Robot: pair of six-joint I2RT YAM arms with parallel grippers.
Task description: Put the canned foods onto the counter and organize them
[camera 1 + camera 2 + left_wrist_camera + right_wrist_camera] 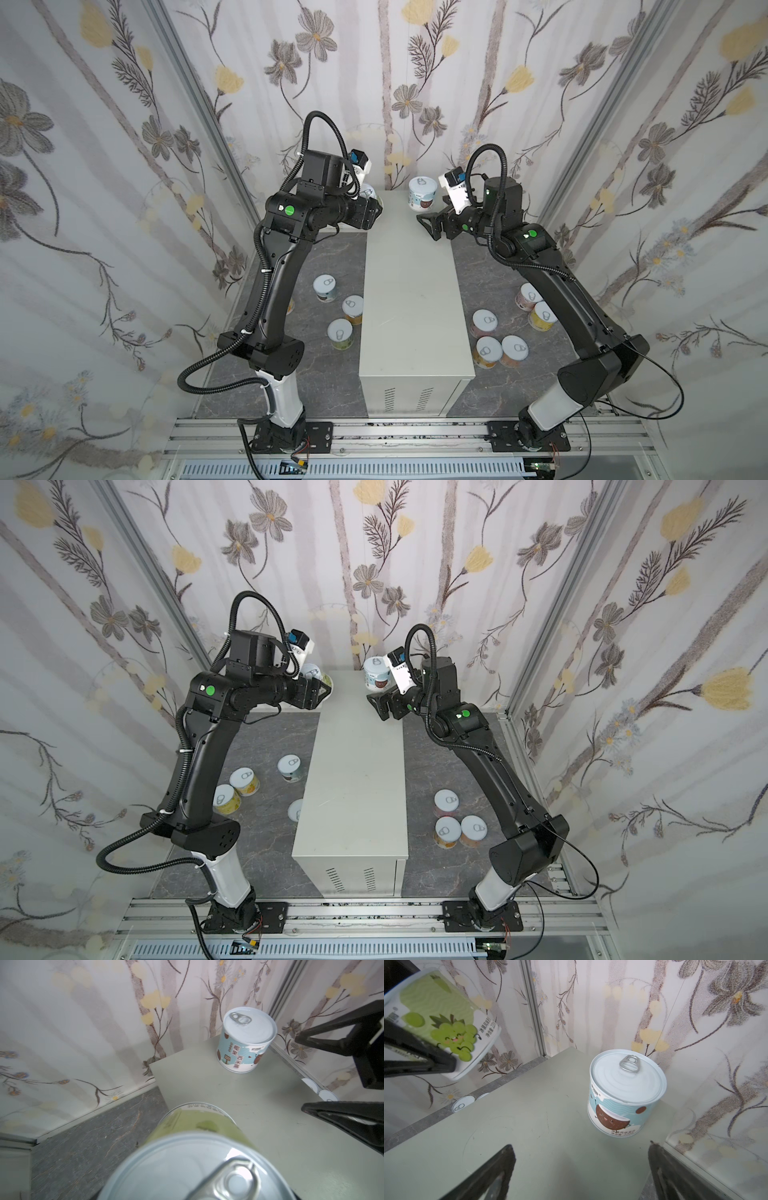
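Note:
The counter is a pale grey-beige box lying in the middle of the floor. One blue can with a coconut print stands upright at its far right corner. My left gripper is shut on a green grape-print can, held tilted in the air at the counter's far left edge. My right gripper hangs open and empty just above the counter, close in front of the coconut can and not touching it.
Several cans stand on the dark marbled floor: several left of the counter around, several to its right around. Flowered walls close in behind and on both sides. An aluminium rail carries both arm bases at the front.

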